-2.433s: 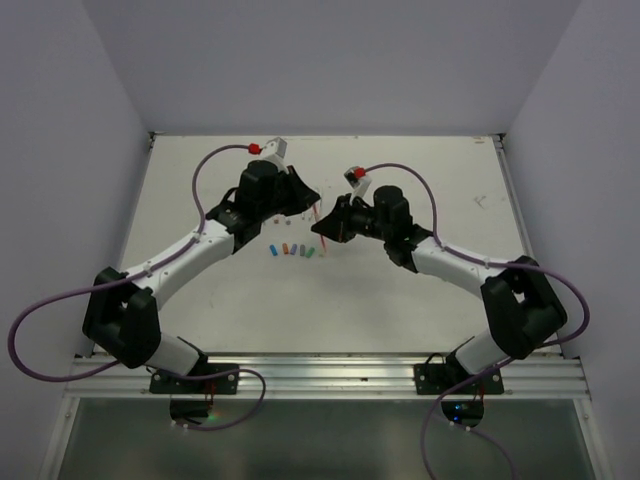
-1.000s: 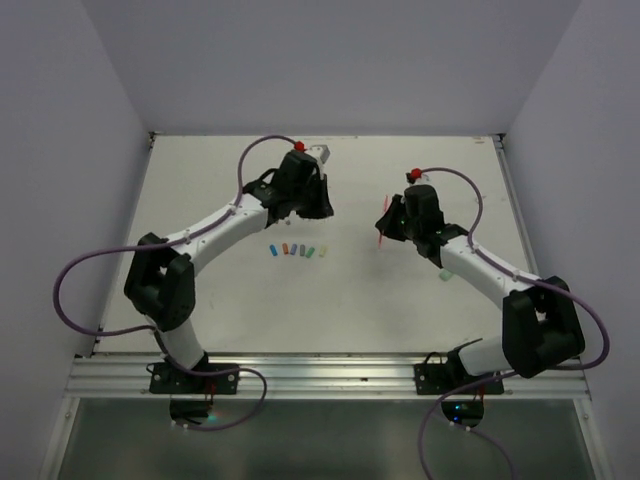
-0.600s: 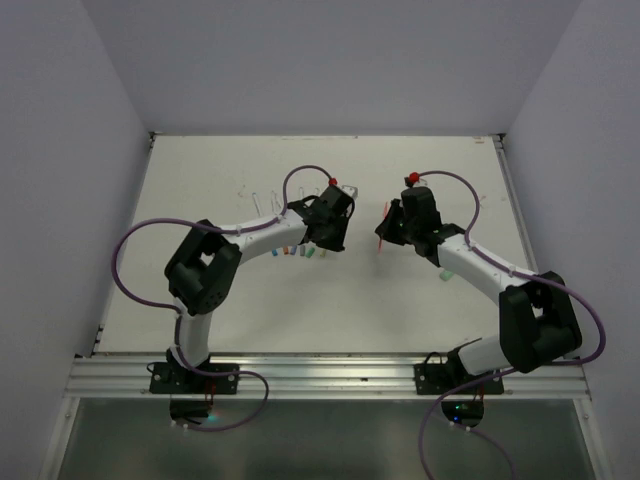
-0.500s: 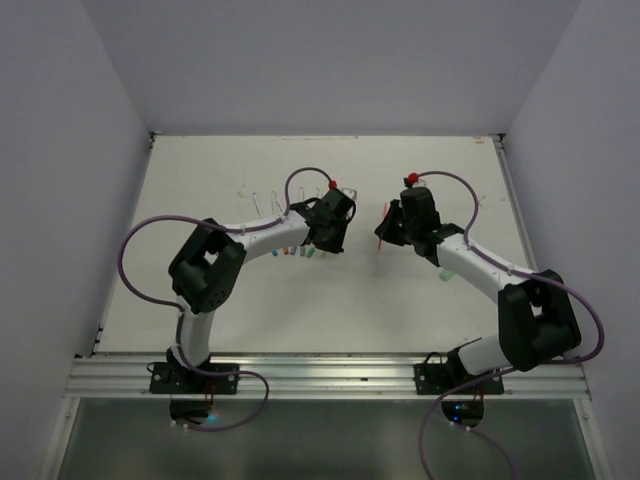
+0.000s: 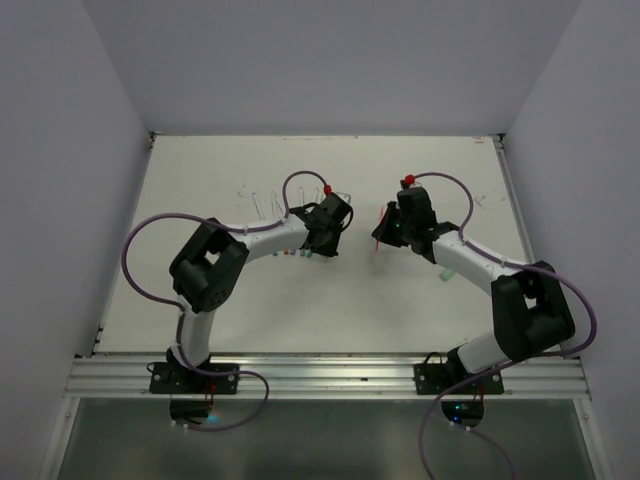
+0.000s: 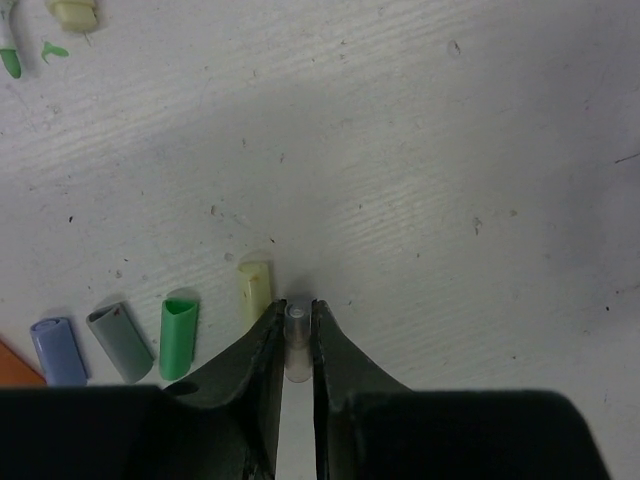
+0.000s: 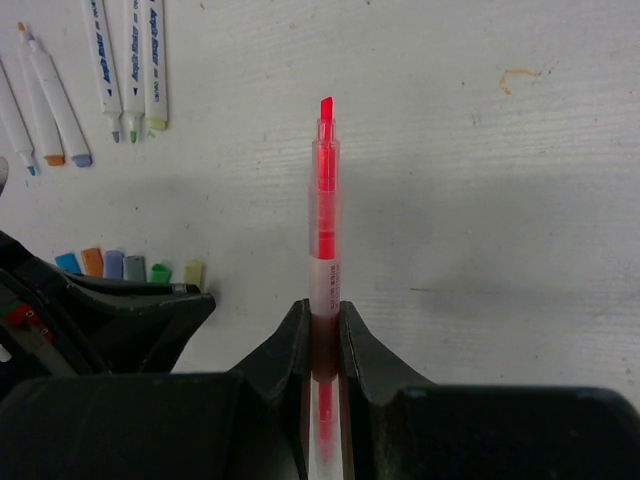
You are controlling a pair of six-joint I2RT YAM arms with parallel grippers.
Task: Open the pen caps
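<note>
Top external view: the white table (image 5: 200,200) carries both arms. The left arm (image 5: 258,236) is folded sharply and reaches toward the centre, and the right arm (image 5: 468,263) stretches in from the other side, so the two wrists sit near each other but apart.

On the right wrist view, the right gripper (image 7: 323,315) has its fingers pressed onto the barrel of a red pen (image 7: 324,230), which points away from the camera over the table with its bare chisel tip uncovered. A group of white pen barrels (image 7: 128,50) lies at the far left, well apart from it.

The left gripper (image 6: 296,318) pinches a tiny clear cap (image 6: 296,345) between its nearly closed fingertips, low over the table. That cap sits just beside the yellowish end of the row of pen caps (image 6: 179,335), which lie side by side on the surface: yellowish, green, grey, blue-purple, with an orange edge at the frame border.
</note>
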